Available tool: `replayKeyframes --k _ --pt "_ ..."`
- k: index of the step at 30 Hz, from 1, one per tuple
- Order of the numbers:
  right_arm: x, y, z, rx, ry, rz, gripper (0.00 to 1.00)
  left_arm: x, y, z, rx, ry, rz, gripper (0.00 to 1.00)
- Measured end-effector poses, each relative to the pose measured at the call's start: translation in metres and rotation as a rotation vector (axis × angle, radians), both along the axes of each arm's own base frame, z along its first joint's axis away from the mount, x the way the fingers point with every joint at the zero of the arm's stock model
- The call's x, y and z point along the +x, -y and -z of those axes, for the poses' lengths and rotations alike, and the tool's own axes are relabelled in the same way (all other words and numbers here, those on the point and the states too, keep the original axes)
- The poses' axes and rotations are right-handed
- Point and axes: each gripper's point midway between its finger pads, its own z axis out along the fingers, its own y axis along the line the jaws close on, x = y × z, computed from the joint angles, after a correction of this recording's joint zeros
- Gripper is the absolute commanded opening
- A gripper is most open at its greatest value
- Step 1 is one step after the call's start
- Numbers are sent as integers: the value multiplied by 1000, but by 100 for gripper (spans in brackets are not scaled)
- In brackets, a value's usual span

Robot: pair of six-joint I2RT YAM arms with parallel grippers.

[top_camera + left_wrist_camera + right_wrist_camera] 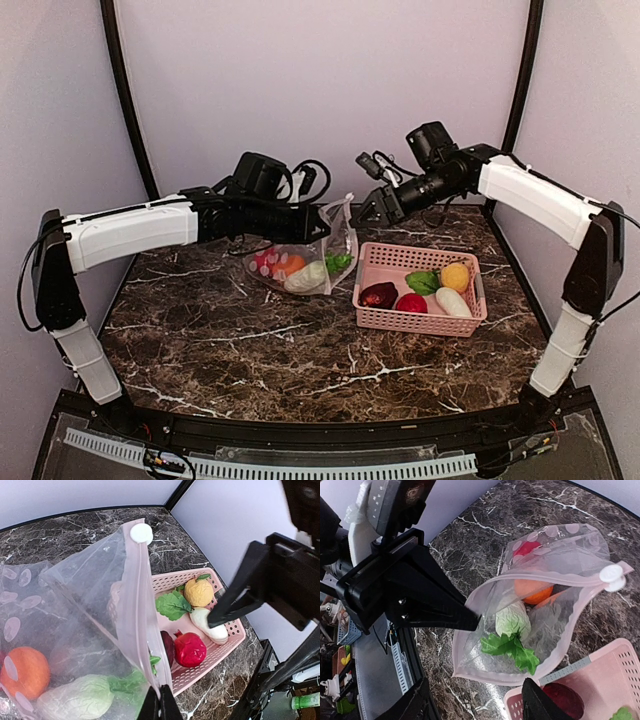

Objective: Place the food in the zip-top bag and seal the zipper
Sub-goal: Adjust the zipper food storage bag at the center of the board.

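Over the dark marbled tabletop (300, 350), left gripper (322, 222) reaches out level, pinching the clear dotted plastic zip-top bag (300, 262) by its pinkish zipper strip (134, 605); right gripper (362, 215) angles downward, fingers apart.

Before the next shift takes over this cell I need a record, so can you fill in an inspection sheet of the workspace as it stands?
Surface: dark marble table, no spills seen.
Job's things: zip-top bag mouth gaping, zipper unsealed; orange piece and white-green piece inside. Pink basket holds maroon piece, red piece, green piece, yellow piece, white piece.
Clutter: nothing seen.
Grippers: left gripper shut on the bag's zipper edge; right gripper open, empty, hovering between bag and basket.
Cables: black loops at both wrists.
Surroundings: pale walls, black corner posts.
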Motion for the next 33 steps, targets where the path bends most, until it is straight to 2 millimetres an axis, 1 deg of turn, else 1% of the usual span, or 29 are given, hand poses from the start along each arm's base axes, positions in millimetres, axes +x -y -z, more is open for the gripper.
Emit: replayKeyframes --k 2,4,5,8,10,11,12,14,16,17,20,24,27,30,32,33 --pt "-3 8 -7 -15 53 17 52 1 -2 2 3 -3 -7 1" --pt "-2 12 -4 -37 74 31 49 2 -2 2 3 -2 -10 1" --pt "1 13 1 -53 75 40 48 2 -2 1 2 -1 -11 1" --pt "10 12 27 -100 42 51 46 1 -2 -1 -2 2 -12 1" --pt "15 9 50 -129 -5 52 43 1 -3 -3 -6 5 -13 1" --pt "18 7 62 -144 -30 52 40 1 -3 -4 -8 6 -13 1" --pt "21 5 72 -157 -54 52 36 1 -3 -5 -9 7 -13 1" --pt "24 2 85 -172 -90 53 18 1 -3 -5 -11 4 -14 1" --pt "28 -1 89 -173 -105 52 4 1 -3 -5 -12 3 -13 1" --pt "30 -3 88 -171 -102 48 0 1 -3 -5 -12 3 -12 1" --pt "33 -6 78 -152 -102 48 0 1 -3 -5 -12 3 -13 1" --pt "37 -10 54 -118 -58 45 0 3 -7 -5 -1 12 -20 1" --pt "32 -9 30 -86 -27 39 0 5 -13 -8 13 25 -35 1" --pt "25 -6 6 -53 14 35 0 8 -20 -15 13 44 -54 1" --pt "21 -4 -5 -36 33 30 0 10 -24 -20 12 54 -65 1" --pt "20 -4 -8 -30 35 26 0 11 -26 -22 11 60 -69 1"
